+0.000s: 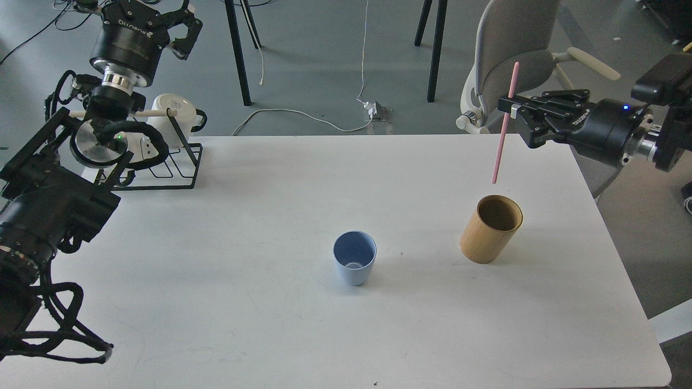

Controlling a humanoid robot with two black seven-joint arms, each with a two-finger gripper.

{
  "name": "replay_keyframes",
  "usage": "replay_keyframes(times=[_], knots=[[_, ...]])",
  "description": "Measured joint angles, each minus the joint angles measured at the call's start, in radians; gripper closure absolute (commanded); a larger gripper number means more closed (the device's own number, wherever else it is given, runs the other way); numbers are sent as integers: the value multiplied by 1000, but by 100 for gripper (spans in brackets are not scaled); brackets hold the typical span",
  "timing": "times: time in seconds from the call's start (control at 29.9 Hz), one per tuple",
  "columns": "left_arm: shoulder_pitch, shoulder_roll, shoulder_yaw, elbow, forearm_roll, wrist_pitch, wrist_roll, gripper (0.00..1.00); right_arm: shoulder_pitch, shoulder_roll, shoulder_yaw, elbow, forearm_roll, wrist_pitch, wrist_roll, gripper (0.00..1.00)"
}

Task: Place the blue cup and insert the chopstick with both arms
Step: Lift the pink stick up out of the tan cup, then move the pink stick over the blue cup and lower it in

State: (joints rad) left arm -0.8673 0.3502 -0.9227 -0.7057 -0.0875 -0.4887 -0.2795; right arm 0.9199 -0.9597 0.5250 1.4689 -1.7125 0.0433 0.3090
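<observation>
The blue cup (354,265) stands upright and empty at the middle of the white table (270,335). My right gripper (511,112) is shut on the pink chopstick (504,127) near its upper part and holds it almost upright in the air. The stick's lower tip hangs just above the tan bamboo cylinder (490,229), clear of its rim. My left gripper (162,19) is raised at the far left, beyond the table's back edge, with its fingers spread open and nothing in them.
A black wire rack (173,162) with a white mug (175,116) on a pale rod stands at the table's back left, under my left arm. A grey chair (513,59) is behind the table's back right corner. Cables lie on the floor.
</observation>
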Motion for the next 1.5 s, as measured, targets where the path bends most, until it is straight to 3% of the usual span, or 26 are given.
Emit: replay_keyframes(times=[0.47, 0.67, 1.2, 1.5], knots=[[1, 8, 1, 0, 1, 0, 3, 1, 36, 352, -61, -12, 38, 2, -30, 100], [6, 8, 2, 0, 1, 0, 3, 1, 12, 412, -154, -67, 36, 0, -32, 100], [6, 4, 2, 1, 2, 0, 3, 1, -92, 529, -166, -148, -27, -7, -27, 99], [10, -1, 3, 2, 2, 0, 0, 1, -124, 559, -166, -189, -31, -10, -28, 80]])
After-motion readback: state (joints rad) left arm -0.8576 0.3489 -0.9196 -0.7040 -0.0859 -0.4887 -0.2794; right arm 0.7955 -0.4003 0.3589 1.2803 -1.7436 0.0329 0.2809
